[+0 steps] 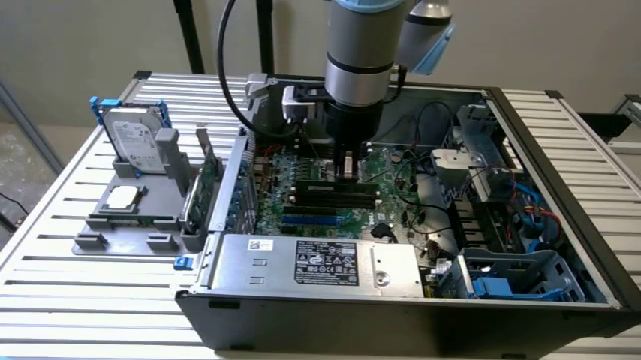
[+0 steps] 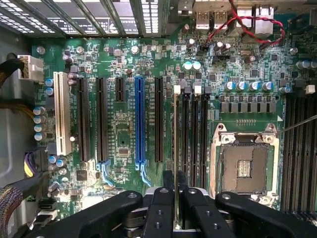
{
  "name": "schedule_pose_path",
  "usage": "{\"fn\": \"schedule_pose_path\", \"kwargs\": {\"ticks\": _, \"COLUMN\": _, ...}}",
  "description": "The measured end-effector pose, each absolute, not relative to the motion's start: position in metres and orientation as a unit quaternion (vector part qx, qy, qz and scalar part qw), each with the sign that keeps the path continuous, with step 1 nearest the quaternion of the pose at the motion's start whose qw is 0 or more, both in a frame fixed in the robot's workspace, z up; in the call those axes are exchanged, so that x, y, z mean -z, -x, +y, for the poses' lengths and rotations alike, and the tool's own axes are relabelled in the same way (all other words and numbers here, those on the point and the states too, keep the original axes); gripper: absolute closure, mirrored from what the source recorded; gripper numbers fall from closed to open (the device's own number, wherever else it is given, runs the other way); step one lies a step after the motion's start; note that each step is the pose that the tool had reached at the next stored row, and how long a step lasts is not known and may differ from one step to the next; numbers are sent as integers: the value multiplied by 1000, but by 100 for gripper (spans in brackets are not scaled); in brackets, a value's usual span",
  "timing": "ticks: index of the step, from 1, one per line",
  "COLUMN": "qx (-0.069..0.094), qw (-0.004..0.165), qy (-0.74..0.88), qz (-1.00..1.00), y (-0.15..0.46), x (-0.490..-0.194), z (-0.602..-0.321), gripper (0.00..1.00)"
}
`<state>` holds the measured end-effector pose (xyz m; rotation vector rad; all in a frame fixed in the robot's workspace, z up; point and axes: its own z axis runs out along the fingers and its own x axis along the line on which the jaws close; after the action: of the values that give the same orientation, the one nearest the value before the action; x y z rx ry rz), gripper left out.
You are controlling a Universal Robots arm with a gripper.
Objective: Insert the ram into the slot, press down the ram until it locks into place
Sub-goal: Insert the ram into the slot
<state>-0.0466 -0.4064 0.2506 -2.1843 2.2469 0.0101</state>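
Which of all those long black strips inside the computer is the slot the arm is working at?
Inside the open computer case, find the square silver processor socket on the green board; beside it run four narrow black memory slots. The slot is the outermost one, farthest from that socket, and alone has the ram, seen thin edge-on, standing along it in the gripper.

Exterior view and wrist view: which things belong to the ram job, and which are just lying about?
Job: ram, edge-on between the jaws; black memory slots under it.
Lying about: hard drive, processor chip, upright expansion card, all outside the case; blue slot; empty processor socket.
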Motion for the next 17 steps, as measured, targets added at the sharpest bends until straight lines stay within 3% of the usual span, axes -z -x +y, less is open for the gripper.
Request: {"fn": "schedule_pose_path", "kwargs": {"ticks": 17, "qx": 5, "qw": 12, "qy": 697, "qz": 717, "y": 46, "x": -237, "z": -402, "gripper": 87}}
